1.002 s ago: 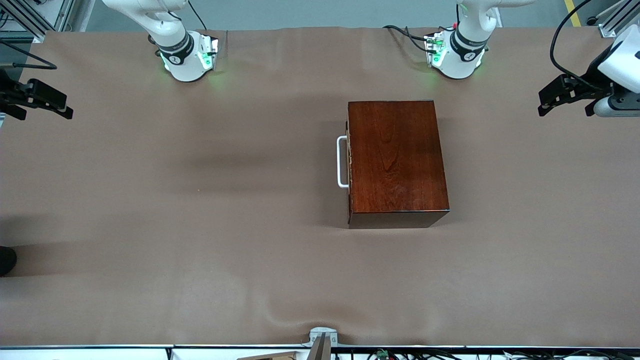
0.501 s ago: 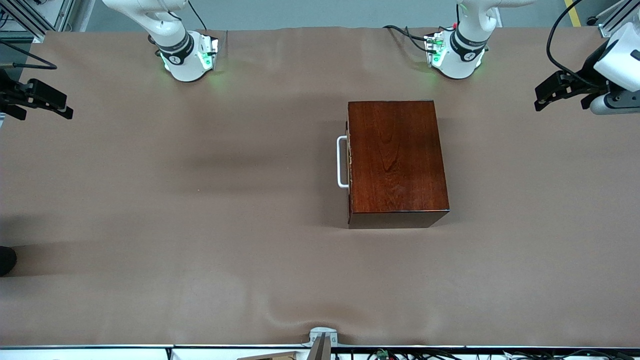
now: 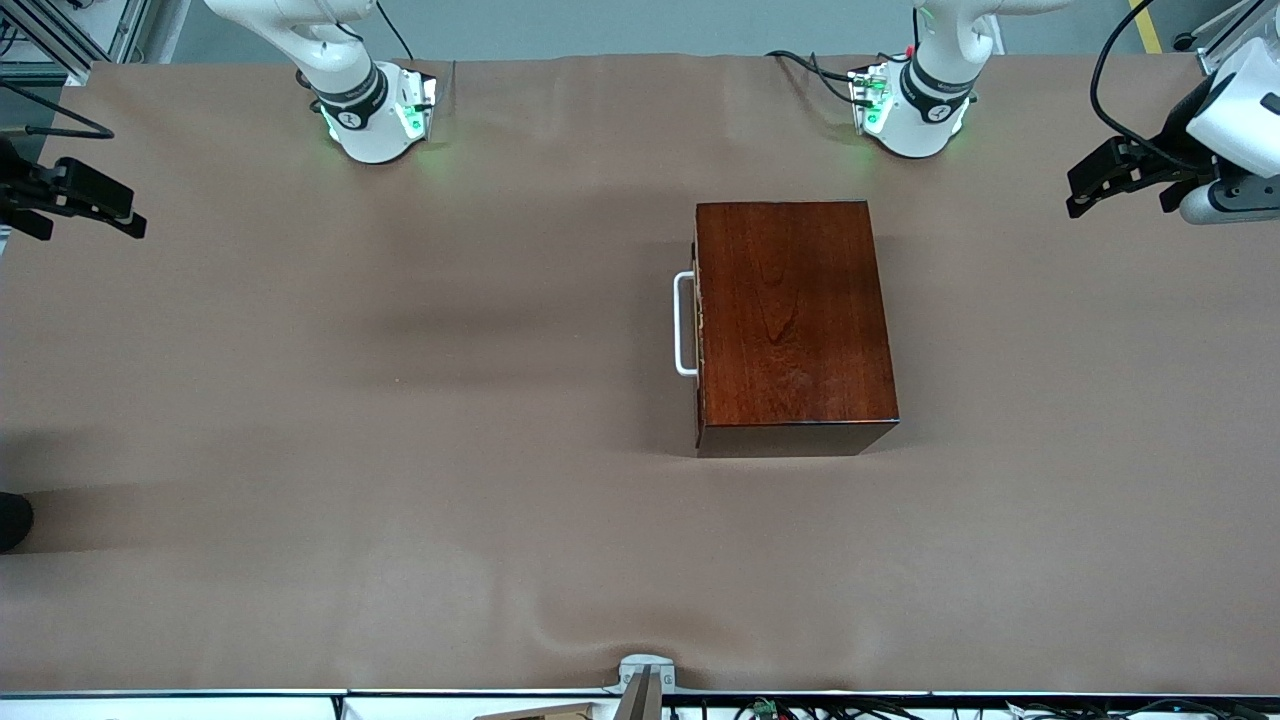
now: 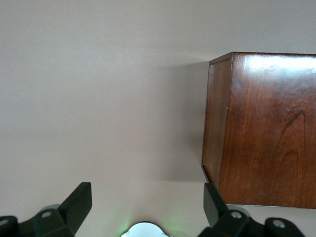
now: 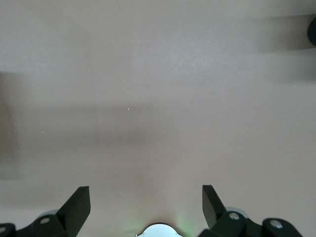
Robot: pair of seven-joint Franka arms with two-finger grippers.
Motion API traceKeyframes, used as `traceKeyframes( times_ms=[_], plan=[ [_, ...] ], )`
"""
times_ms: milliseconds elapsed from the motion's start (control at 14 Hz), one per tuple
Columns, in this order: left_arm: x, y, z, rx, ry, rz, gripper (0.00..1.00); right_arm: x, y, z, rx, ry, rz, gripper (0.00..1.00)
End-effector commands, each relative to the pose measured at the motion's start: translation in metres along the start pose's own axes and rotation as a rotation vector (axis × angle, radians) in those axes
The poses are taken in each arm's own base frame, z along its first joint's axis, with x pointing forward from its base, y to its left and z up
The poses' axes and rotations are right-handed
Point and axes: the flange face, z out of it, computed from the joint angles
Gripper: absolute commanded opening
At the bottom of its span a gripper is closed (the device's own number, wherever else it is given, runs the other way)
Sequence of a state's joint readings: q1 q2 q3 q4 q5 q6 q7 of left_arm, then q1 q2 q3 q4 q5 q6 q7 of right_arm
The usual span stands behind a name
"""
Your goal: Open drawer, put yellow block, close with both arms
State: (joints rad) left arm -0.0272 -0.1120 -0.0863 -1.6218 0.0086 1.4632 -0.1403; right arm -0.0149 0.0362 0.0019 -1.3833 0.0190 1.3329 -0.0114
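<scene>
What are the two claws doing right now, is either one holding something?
Left gripper: open, holding nothing, up over the left arm's end of the table, near the wooden box.
Right gripper: open, holding nothing, over the right arm's end.

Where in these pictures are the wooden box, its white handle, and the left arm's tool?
wooden box [image 3: 795,320]: front view, middle of its top.
white handle [image 3: 680,325]: front view, the long bar.
left tool [image 3: 1100,182]: front view, between its fingertips.

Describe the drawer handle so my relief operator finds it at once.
On the brown-covered table stands one glossy dark red-brown wooden box. The white U-shaped bar handle sits on its side facing the right arm's end. It is the only white part on the box.
</scene>
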Motion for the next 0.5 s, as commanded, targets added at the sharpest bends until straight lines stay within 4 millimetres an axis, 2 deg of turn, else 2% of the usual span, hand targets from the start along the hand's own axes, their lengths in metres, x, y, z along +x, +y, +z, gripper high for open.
traceKeyframes(
  times_ms=[0,429],
  plan=[
    [0.0026,0.0021,-0.0042,0.010,-0.006,0.001,1.00,-0.0048,-0.0004,-0.0009,-0.007,0.002,-0.008,1.00],
    [0.0030,-0.0002,-0.0041,0.010,-0.006,-0.002,1.00,-0.0048,-0.0004,-0.0009,-0.007,0.002,-0.008,1.00]
  ],
)
